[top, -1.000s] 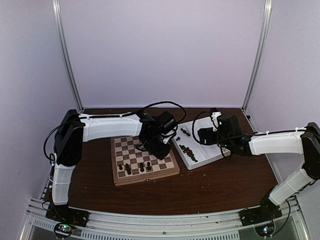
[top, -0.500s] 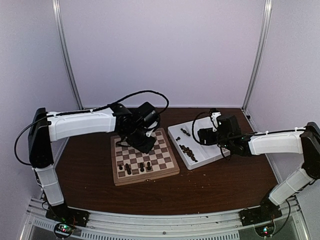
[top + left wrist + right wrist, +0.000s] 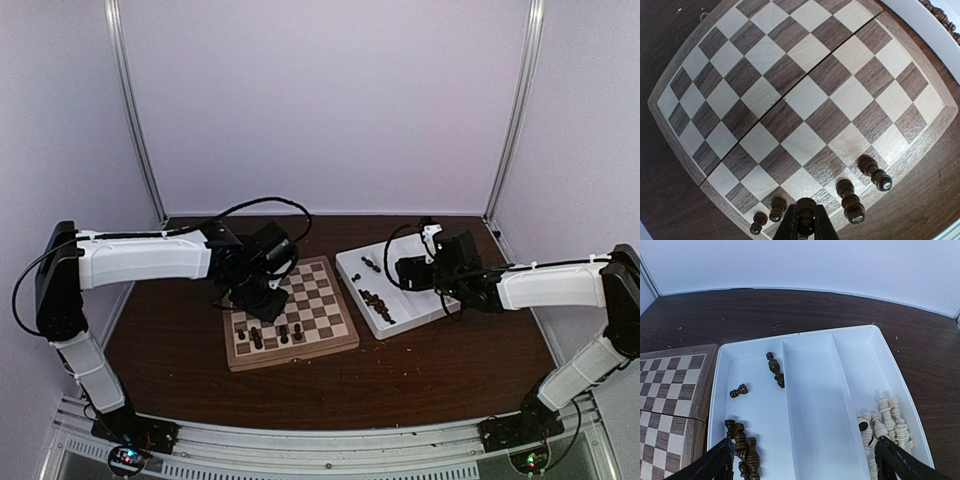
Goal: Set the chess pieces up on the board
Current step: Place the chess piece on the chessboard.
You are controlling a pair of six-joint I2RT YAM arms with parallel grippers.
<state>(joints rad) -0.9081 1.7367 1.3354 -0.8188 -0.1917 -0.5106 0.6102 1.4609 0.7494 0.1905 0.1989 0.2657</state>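
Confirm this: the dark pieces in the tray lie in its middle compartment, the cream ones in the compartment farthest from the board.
Wrong on the dark pieces: the right wrist view shows them in the tray compartment next to the board, not the middle one. The cream ones lie farthest from it.

Top view: even, diffuse light with a violet cast on the walls (image 3: 330,100); soft focus, little fine detail. Left wrist view: wide-angle lens bows the board (image 3: 805,100) edges outward; faint sheen on pale squares. Right wrist view: sharp, bright white tray (image 3: 810,390), only weak shadows beside its contents.
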